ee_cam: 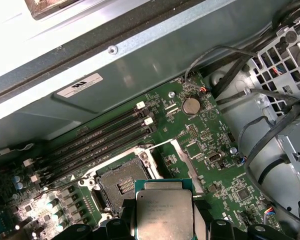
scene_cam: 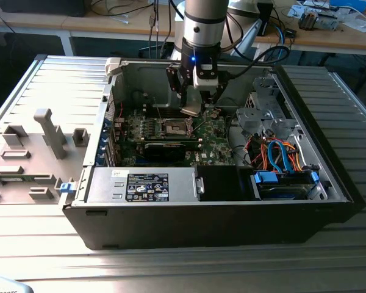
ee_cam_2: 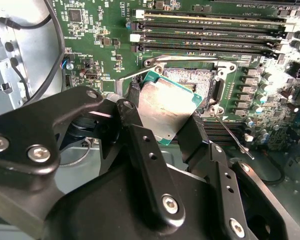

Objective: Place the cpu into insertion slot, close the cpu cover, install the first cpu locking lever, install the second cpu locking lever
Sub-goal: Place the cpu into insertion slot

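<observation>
Black gripper [ee_cam_2: 161,122] fingers [ee_cam_2: 140,145] loom closest in the second wrist view, clamped on two opposite edges of the cpu [ee_cam_2: 170,102], whose silver-grey top faces up with its green rim showing at the corners. In the exterior view the gripper [scene_cam: 198,105] hangs inside the open computer case [scene_cam: 329,183], holding the cpu [scene_cam: 190,112] above the motherboard [scene_cam: 216,137]. The chip is not yet seated. In the second wrist view it hangs tilted and partly overlaps the near corner of the insertion slot [ee_cam_2: 192,80], whose contact field is bare beyond it. In the first wrist view the cpu [ee_cam: 164,212] appears just short of the empty insertion slot [ee_cam: 121,184]. A thin silvery frame beside the socket, which I take for the cpu cover [ee_cam: 182,161], appears swung up and out of the way. A thin wire lever [ee_cam_2: 230,134] angles free off the socket's corner, so neither locking step looks begun. The first step, placing the chip, looks to be in hand. By my judgement that placement calls for centring the chip over the socket, squaring its edges with the socket walls, and bringing it level before any descent, since a tilted or offset drop could bend the contacts.
</observation>
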Motion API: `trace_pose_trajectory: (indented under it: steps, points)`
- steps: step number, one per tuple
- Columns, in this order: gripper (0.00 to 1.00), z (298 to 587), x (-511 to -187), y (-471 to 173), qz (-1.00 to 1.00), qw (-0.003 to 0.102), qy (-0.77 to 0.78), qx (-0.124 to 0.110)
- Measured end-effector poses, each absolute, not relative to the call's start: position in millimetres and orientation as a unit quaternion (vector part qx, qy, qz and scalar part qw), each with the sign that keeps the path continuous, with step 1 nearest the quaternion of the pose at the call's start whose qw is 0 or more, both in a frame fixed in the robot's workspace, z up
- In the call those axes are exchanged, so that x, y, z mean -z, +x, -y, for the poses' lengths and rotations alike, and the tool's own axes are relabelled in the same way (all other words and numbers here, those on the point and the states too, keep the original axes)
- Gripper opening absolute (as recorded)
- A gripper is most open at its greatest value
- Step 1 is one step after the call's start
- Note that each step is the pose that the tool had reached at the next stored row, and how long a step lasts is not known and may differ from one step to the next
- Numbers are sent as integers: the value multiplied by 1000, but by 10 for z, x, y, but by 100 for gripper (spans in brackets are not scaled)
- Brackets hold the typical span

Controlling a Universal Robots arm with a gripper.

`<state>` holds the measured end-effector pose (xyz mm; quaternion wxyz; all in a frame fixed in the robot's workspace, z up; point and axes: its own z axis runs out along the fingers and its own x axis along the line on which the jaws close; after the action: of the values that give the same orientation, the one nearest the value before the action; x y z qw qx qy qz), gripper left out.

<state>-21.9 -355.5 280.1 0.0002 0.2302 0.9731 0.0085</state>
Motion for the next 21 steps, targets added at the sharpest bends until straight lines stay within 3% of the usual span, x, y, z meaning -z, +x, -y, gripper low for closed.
trace_pose_trajectory:
  steps: [21]
  points:
    - [55,3555,-2783,-220,-972,0,236,-9]
